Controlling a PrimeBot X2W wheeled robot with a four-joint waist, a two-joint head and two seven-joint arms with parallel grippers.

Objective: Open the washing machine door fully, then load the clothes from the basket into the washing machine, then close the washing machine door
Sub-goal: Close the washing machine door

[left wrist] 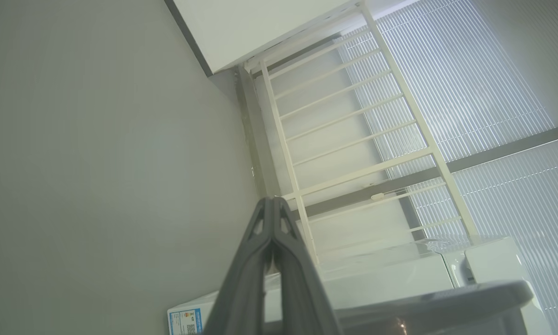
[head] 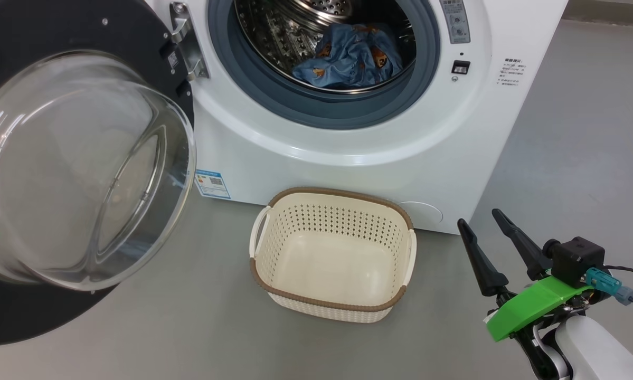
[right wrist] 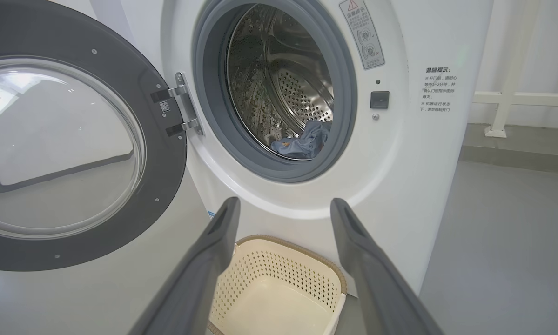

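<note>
Smooth grey floor [head: 152, 338], pale walls. Light blue clothes printed with orange-brown figures [head: 350, 58] lie bunched low in the perforated steel drum of the big white front-loading washing machine [head: 348, 158]. Its large round door, with a glossy black rim and a bulging clear glass bowl [head: 78, 169], stands swung wide on the hinge at the opening's left. A small cream perforated plastic basket with a brown woven-look rim [head: 342, 192] sits on the floor just before the machine, below the opening, its bare bottom showing. The right gripper [head: 479, 218] hangs low to the basket's right, apart from it, with its fingers angled up toward the machine and its jaws spread wide, released. The left gripper [left wrist: 272, 201] is clenched, finger against finger, and aimed at a white barred rack [left wrist: 348, 139] before ribbed blinds. The head view crops the door's rim at the left and the drum's top. The left wrist view is tilted, and the machine there is a sliver.
</note>
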